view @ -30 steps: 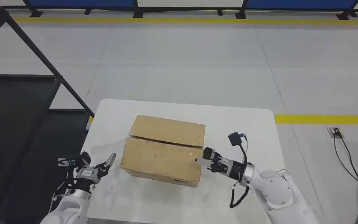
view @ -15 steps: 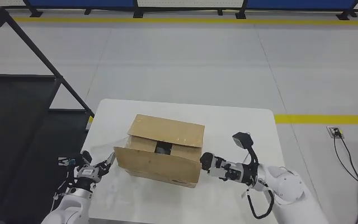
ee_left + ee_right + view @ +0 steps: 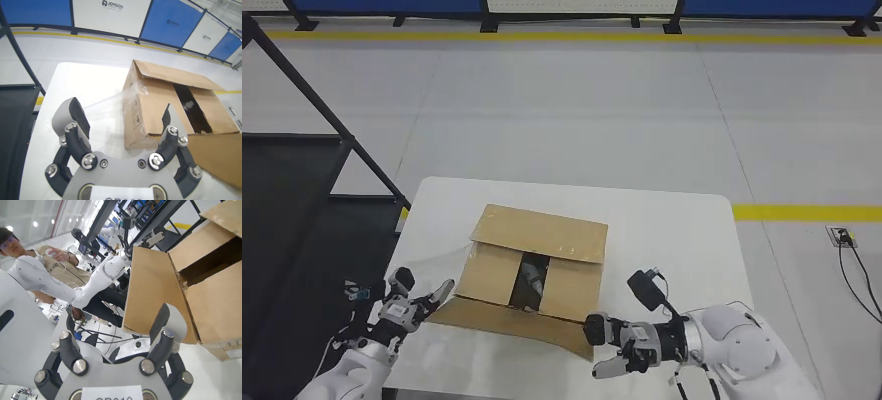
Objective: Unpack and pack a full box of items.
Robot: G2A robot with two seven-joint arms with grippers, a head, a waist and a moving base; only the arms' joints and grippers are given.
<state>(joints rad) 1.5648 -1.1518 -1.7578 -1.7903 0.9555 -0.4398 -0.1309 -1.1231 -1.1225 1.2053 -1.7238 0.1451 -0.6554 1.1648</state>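
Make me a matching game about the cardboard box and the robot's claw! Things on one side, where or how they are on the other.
Things:
A near flap
B far flap
C bottle
D left claw

Places or states:
1 open, beside the box
2 inside the box
3 lying over the box top
4 folded outward

Pairs: A-4, B-3, C-2, D-1.

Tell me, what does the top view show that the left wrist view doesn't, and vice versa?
Top view: the right end effector, open at the corner of the folded-down front flap. Left wrist view: crinkled clear tape on an upper corner. Both: the cardboard box, a dark bottle inside, the open left end effector.
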